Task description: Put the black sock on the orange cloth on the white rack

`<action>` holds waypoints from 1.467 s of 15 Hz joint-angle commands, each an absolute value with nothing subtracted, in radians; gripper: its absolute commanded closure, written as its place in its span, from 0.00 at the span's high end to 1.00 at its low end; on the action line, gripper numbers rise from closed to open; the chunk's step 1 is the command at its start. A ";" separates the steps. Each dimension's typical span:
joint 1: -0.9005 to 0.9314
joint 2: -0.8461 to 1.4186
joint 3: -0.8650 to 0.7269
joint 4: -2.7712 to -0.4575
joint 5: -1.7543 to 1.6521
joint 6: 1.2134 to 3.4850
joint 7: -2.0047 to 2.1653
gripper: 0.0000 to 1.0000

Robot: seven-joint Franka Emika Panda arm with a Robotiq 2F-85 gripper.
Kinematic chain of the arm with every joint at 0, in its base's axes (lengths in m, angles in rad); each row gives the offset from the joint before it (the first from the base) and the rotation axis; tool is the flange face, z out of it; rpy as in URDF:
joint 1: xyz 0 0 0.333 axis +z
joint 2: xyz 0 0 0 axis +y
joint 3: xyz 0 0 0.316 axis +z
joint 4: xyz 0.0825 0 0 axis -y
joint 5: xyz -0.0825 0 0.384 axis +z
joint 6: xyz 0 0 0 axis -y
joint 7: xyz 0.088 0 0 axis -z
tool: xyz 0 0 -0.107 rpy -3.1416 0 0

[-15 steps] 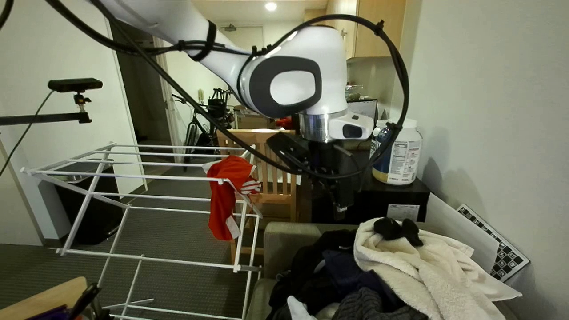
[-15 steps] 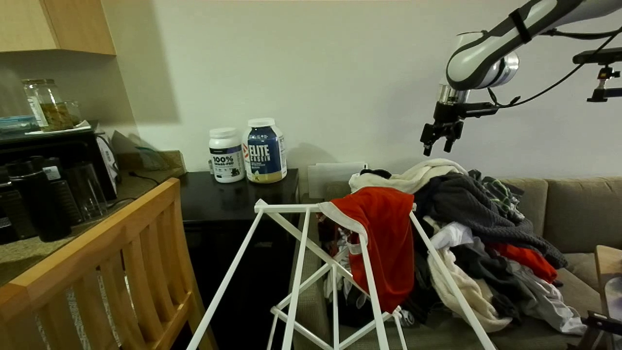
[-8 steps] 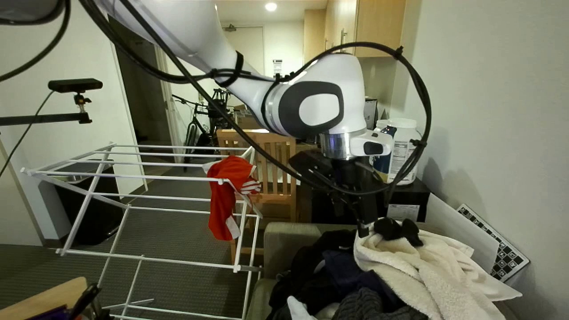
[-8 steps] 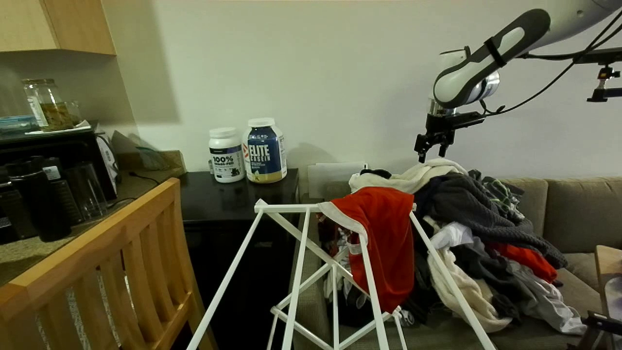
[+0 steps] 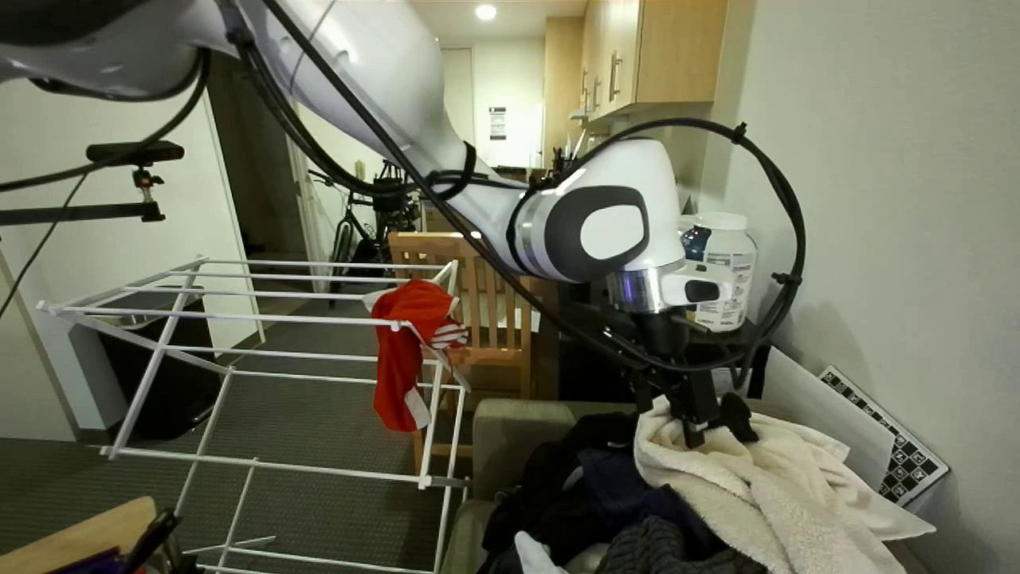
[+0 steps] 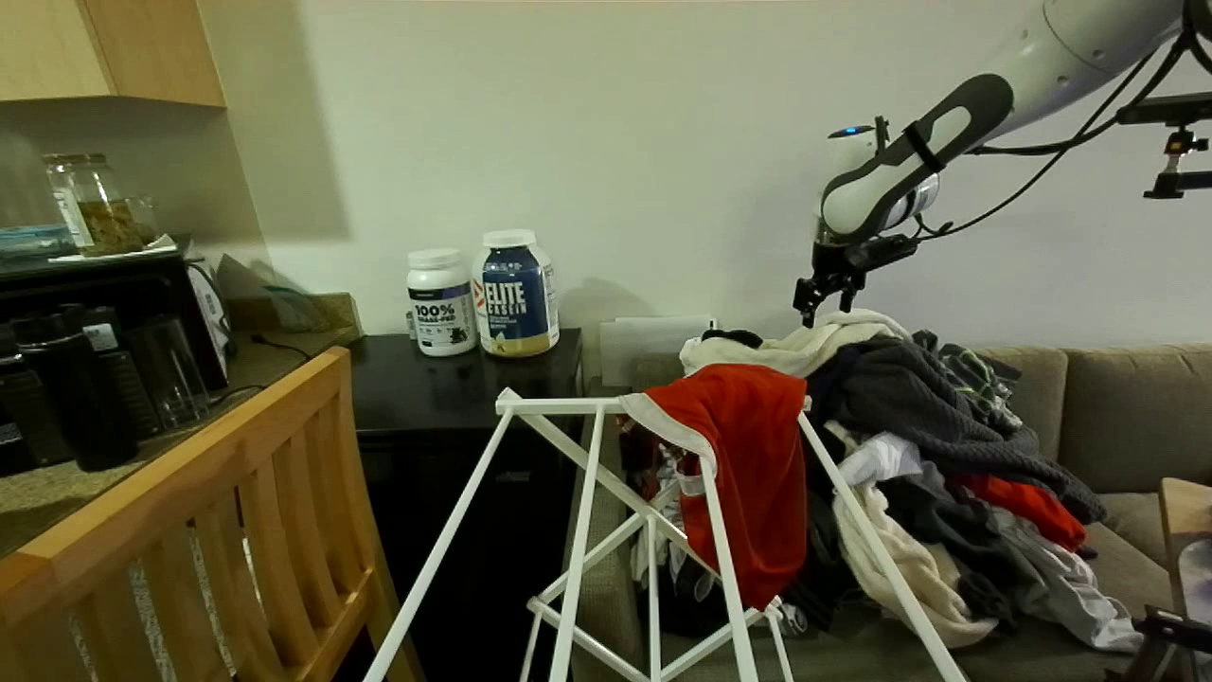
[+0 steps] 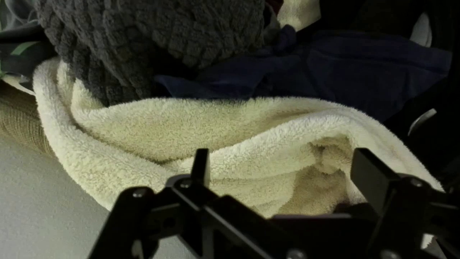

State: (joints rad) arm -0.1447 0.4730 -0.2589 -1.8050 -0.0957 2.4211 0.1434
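A cream towel point(image 5: 773, 486) lies against dark clothes point(image 5: 602, 482)

Gripper point(image 7: 281, 166): base cut off by the wrist view's bottom edge.
Black sock point(image 5: 739, 416): partly behind the gripper in an exterior view; contact cannot be told.
White rack point(image 6: 650, 514): legs cut off below in both exterior views.
Posted notice point(image 5: 497, 123): print too small to read.

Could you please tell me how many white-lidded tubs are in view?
2: a smaller tub and a larger, blue-labelled tub, standing side by side on the black cabinet by the wall. Any others hidden behind them would not show.
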 commanded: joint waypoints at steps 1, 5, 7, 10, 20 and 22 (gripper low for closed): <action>-0.157 0.539 -0.247 -1.746 -0.119 2.473 0.134 1.00; -0.160 0.593 -0.220 -1.694 -0.101 2.507 0.112 1.00; -0.161 0.618 -0.201 -1.667 -0.088 2.530 0.107 1.00; -0.161 0.660 -0.176 -1.616 -0.079 2.554 0.099 1.00; -0.151 0.871 -0.175 -1.365 -0.089 2.580 0.124 1.00; -0.151 0.904 -0.181 -1.317 -0.089 2.580 0.130 1.00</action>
State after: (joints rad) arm -0.1432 0.8433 -0.1735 -1.4017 -0.0952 2.5576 0.1414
